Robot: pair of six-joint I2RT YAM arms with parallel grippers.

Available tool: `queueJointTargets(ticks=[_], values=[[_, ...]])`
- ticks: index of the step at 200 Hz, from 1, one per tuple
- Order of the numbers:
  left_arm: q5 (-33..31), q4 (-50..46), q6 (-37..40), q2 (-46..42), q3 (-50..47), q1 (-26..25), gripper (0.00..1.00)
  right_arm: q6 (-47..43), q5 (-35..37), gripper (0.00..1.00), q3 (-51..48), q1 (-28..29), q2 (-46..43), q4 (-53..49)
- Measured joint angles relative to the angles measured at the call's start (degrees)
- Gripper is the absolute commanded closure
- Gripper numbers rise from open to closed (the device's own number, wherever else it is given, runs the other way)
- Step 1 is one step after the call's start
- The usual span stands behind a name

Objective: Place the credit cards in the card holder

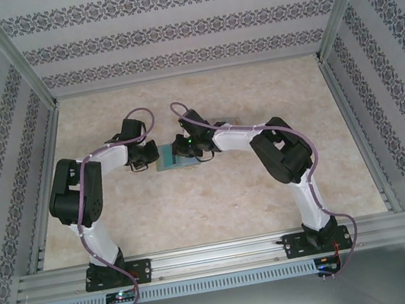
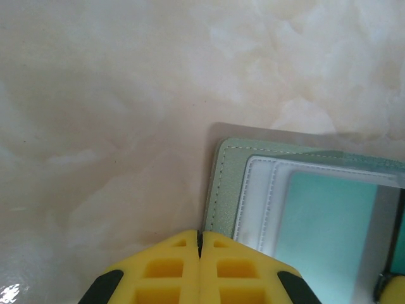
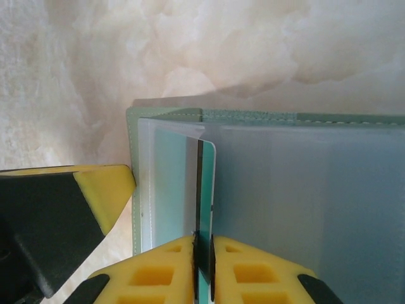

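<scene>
From the top, the card holder [image 1: 169,162] lies open near the middle of the table [image 1: 221,218]. The left gripper [image 1: 145,161] is at its 9 o'clock side and the right gripper [image 1: 187,150] at its 3 o'clock side, both very close. In the left wrist view, the left gripper's yellow fingers are squeezed together with nothing between them. They sit at 6 o'clock, with their tips right at the holder's left edge. I think they pin it down, which is good, because the holder must not slide. The holder is soft and grey-green with a stitched edge. A clear pocket [image 2: 266,183] lies on it, with something teal under it. In the right wrist view, the right gripper pinches a thin teal card [image 3: 207,183] standing on its edge and pointing to 12 o'clock. Its far end is among the clear pockets, but I cannot tell if it is inside one. To do this well, I think, push slowly and straight, and let go only when the card is deep in.
</scene>
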Motion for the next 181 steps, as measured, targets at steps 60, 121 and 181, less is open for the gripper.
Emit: queueJointTargets(ticks=[60,121,181], values=[[0.09,0.0,0.0,0.02,0.0,0.0,0.93,-1.2,0.02,0.81,0.0,0.0,-0.09,-2.36],[0.11,0.0,0.0,0.02,0.0,0.0,0.94,-2.03,0.0,0.82,2.05,0.02,0.44,-3.78],[0.11,-0.02,0.02,0.02,0.0,0.0,0.94,-2.05,-0.02,0.76,3.56,0.04,2.84,-3.82]])
